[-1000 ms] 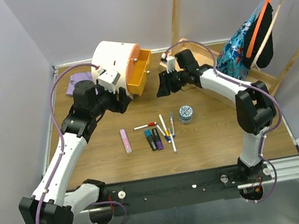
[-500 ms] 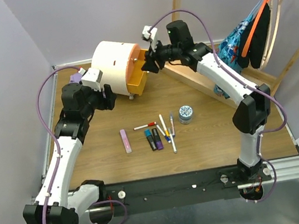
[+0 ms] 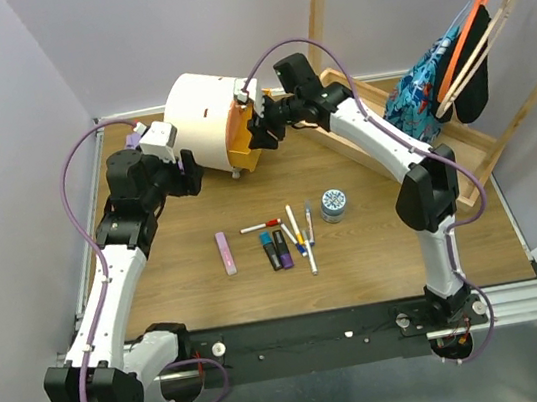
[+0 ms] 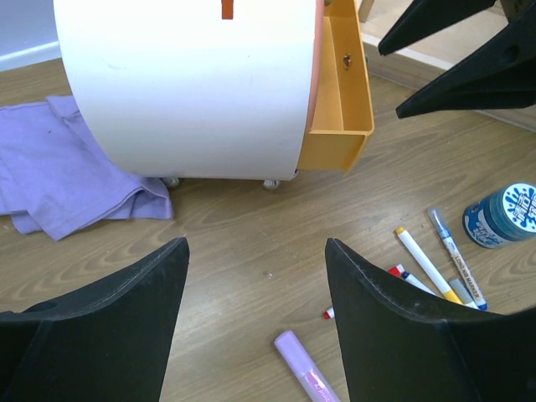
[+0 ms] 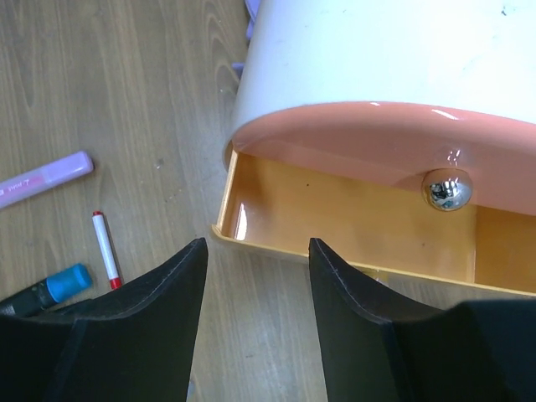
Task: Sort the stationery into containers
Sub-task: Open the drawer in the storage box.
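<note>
From above, the left tool [image 3: 187, 176] stands released with nothing between its jaws, just beside the cream chest [image 3: 199, 105] on its near-left side. The right tool [image 3: 264, 131] is also spread and empty, right at the pulled-out orange drawer [image 3: 244, 152]. All the stationery lies on the tabletop [image 3: 386, 244], well apart from the chest: the pink bar [image 3: 226, 253], two stubby markers [image 3: 277, 250] touching side by side, the thin pens [image 3: 298, 232] fanned out, and the round tin [image 3: 333, 203] just beside them. I can't make out a green clip.

The left wrist view shows the left tool [image 4: 255, 251] gaping over bare wood, with a purple cloth [image 4: 67, 180] against the chest's foot. What shows of the drawer [image 4: 343, 109] looks empty.

In the right wrist view, the right tool [image 5: 257, 247] hangs open above the drawer [image 5: 352, 222]. Its visible floor is bare, and a shiny knob [image 5: 446, 188] sits on the front above it.

The pens are probably light, stiff and likely to roll, so pinch one across the barrel at mid-length. The tin looks smooth and squat and is best taken across its width. The bar lies flat and wants a grip across its narrow sides. The touching markers may need to be separated first.
</note>
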You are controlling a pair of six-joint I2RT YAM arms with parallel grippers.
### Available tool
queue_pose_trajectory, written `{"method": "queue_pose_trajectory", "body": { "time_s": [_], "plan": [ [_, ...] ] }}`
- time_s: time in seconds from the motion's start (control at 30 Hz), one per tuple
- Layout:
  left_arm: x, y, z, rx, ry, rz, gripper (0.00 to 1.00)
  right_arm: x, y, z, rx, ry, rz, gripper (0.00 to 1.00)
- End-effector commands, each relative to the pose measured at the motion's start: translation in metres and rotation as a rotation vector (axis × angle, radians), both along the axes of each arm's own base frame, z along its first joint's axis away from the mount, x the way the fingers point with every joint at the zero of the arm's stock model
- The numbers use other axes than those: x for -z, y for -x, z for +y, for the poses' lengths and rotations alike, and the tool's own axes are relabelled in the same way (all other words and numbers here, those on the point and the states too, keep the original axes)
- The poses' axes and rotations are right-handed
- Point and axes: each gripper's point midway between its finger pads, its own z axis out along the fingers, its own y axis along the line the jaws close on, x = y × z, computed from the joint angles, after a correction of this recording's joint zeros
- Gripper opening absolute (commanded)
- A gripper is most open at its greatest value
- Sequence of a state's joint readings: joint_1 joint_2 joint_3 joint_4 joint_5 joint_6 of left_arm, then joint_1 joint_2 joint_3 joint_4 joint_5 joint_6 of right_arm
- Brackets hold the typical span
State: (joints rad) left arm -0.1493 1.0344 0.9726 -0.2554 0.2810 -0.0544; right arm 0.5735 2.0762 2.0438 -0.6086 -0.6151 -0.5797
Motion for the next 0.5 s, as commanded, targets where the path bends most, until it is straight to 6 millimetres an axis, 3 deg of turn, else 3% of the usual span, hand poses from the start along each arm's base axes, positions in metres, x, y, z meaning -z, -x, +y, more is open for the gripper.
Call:
{"method": "queue_pose_trajectory", "body": {
  "time_s": [0.0,0.37,0.47],
  "plan": [
    [0.005,-0.004,0.004,-0.023,0.016,0.003,0.75,-0.005,-0.001,0.006,-0.062,0.014,-0.036,0.60],
    [0.013,-0.005,0.007,-0.041,0.039,0.020,0.75,0.026,-0.026,0.022,0.026,0.005,0.031,0.58],
    [0.016,-0.005,0.008,-0.043,0.041,0.027,0.75,0.024,-0.037,0.023,0.069,0.000,0.024,0.56]
  ]
}}
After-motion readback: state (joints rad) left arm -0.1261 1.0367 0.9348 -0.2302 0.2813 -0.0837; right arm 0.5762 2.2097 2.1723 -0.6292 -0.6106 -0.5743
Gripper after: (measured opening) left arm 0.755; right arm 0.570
